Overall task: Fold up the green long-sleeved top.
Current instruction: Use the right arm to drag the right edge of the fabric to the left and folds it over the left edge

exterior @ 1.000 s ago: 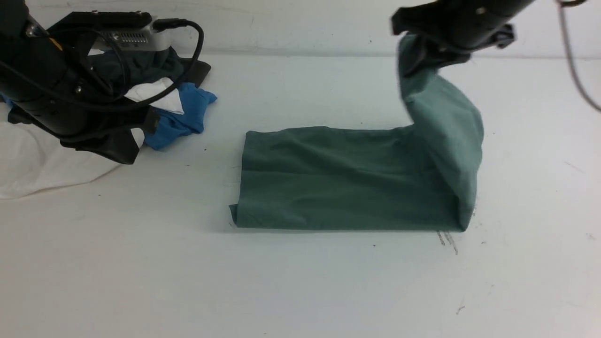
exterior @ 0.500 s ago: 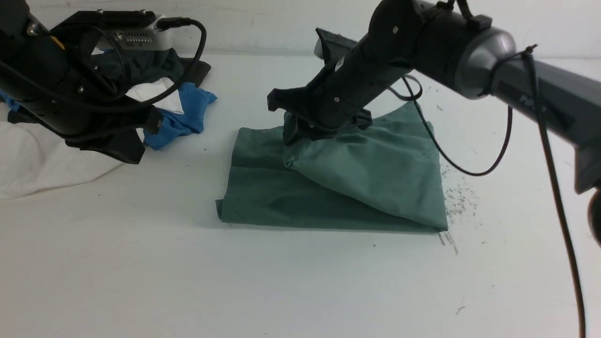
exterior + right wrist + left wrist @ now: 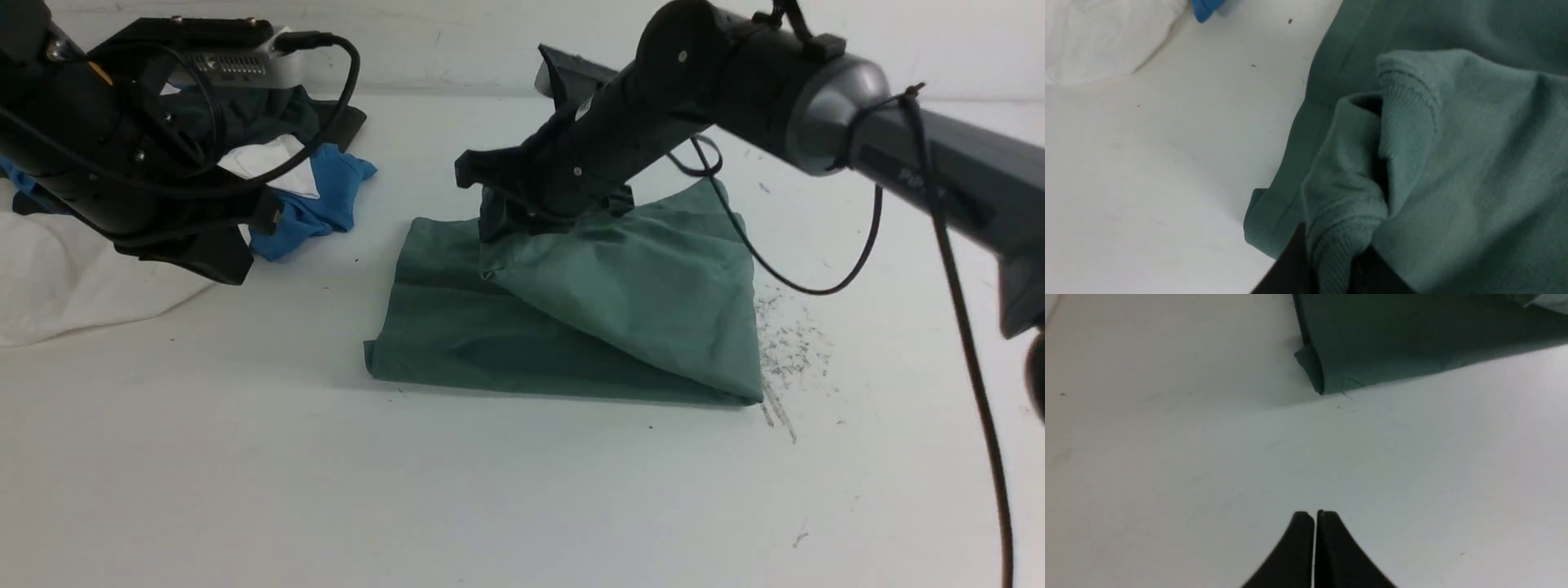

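Green top (image 3: 457, 343) sits mid-table (image 3: 522, 506), folded to a rough rectangle. Its right part is flipped over toward 9 o'clock, a paler slanted flap covering most of the lower layer. The lower layer shows along the 9 o'clock side and the 6 o'clock edge.

You've got the right gripper (image 3: 498, 222) at the flap's 11 o'clock corner, well above the table. It's clenched on a bunched ribbed edge of the top, and the right wrist view shows the ribbing pinched between the black fingertips (image 3: 1290, 273).

Your left gripper (image 3: 1314, 516) is off at the top's 9 o'clock, well apart from it. Its jaws are pressed together on nothing, over bare table, with the top's near corner ahead of it.

At the top's 10 o'clock there's a heap: blue garment (image 3: 326, 204), white garment (image 3: 73, 278), dark garment (image 3: 245, 114). Grey scuff marks (image 3: 784, 359) are on the table just beside the top at 4 o'clock.
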You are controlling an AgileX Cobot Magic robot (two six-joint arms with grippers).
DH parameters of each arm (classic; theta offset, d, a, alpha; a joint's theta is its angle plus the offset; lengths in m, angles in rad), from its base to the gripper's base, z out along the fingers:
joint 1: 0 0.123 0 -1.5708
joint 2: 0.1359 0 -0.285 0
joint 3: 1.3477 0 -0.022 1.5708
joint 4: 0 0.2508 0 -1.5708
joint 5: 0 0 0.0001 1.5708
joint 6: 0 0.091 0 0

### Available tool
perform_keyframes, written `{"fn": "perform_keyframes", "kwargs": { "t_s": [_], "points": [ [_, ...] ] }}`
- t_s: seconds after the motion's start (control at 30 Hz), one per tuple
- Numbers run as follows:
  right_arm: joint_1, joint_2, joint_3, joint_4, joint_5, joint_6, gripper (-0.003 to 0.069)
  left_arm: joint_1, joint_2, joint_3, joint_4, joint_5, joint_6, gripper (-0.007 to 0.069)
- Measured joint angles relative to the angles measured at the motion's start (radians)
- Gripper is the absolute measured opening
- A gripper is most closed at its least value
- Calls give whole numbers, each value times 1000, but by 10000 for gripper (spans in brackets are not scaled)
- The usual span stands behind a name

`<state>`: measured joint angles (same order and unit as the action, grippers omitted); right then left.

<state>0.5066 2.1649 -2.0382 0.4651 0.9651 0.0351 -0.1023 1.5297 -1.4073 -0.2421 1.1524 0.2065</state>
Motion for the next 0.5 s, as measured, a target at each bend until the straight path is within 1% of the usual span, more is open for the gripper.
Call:
{"fn": "perform_keyframes", "kwargs": {
  "t_s": [0.13, 0.27, 0.4, 0.5],
  "points": [
    [0, -89, 0, -42, -3, 3, 41, 0, 0, 0, 0, -4, 0, -4],
    [0, -125, -4, -40, -20, 7, 41, 0, 0, 0, 0, -10, 0, -4],
    [4, -79, -5, -18, -36, 8, 41, 0, 0, 0, 0, -16, 0, -4],
    [13, -22, -5, 2, -93, 8, 43, 0, 0, 0, 0, -20, 0, -4]
  ]
}}
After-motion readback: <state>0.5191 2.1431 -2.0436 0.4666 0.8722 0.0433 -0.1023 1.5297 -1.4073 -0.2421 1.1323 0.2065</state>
